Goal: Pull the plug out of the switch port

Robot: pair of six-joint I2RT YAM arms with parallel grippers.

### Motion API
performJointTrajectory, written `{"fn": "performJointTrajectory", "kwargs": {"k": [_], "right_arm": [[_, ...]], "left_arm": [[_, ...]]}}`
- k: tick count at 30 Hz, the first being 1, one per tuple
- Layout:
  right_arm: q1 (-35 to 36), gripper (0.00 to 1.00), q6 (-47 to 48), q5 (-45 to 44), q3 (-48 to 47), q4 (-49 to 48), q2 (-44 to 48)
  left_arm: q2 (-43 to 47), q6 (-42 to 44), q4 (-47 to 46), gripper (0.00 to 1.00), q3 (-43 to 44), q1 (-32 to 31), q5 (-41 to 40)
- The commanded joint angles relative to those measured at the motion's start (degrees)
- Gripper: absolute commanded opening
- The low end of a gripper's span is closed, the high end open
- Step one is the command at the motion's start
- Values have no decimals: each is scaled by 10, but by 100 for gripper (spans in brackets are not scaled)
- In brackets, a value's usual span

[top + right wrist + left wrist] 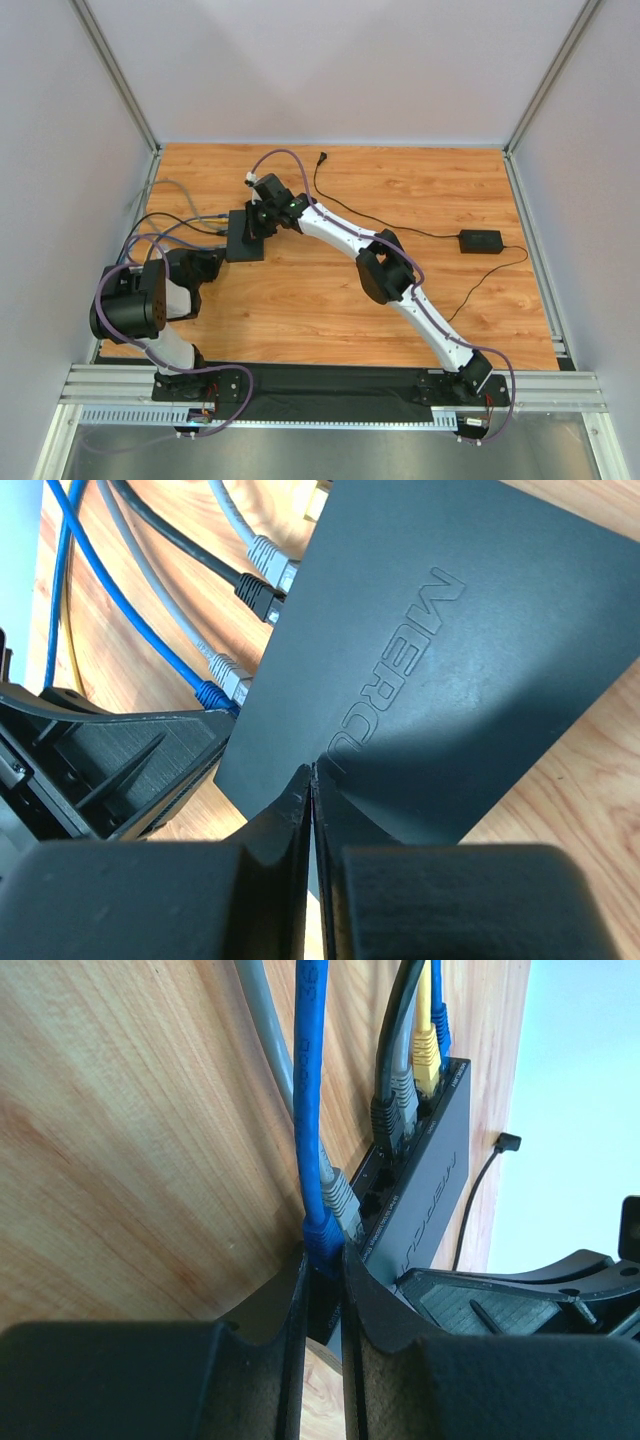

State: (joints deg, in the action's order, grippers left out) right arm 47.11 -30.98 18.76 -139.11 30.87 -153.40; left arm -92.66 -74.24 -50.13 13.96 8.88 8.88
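The switch (245,236) is a flat matte black box with its port edge facing left. Several cables plug into that edge. In the left wrist view my left gripper (325,1263) is shut on the blue plug (322,1238), which sits in a port at the near end of the switch (432,1195), beside a grey plug (342,1200). In the top view the left gripper (218,260) is at the switch's near-left corner. My right gripper (312,772) is shut, with its tips resting on top of the switch (450,660). It also shows in the top view (262,217).
Black, grey and yellow plugs (426,1060) fill ports farther along the edge. Cables trail left across the wooden table (330,300). A small black adapter brick (480,241) lies at the right, and its thin lead ends in a loose plug (321,157) at the back.
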Motion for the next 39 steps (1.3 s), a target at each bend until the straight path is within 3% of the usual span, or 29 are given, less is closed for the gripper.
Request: {"fn": "performJointTrajectory", "kwargs": {"k": [1,13,15,20,29,39], "right_arm": [[-3,3,-12,-46,9,75,-48],[-13,2,-27,-36,31,68,-39],[-12,2,-27,-36,31,67,-39],[-13,2,-27,-36,33,65,-38],[-15,2,-27,-34,30,61,-41],[-14,4,-27,-13,17,59,-51]], "left_arm": [[5,24,34,0,-11,1,-23],[-99,-25,-208,0,-67,31,8],[-103,-26,-205,0,-64,31,13],[-35,12,-102,0,-60,31,-11],[206,95,147,0,-32,31,-50],[525,198,537,0,65,21,-86]]}}
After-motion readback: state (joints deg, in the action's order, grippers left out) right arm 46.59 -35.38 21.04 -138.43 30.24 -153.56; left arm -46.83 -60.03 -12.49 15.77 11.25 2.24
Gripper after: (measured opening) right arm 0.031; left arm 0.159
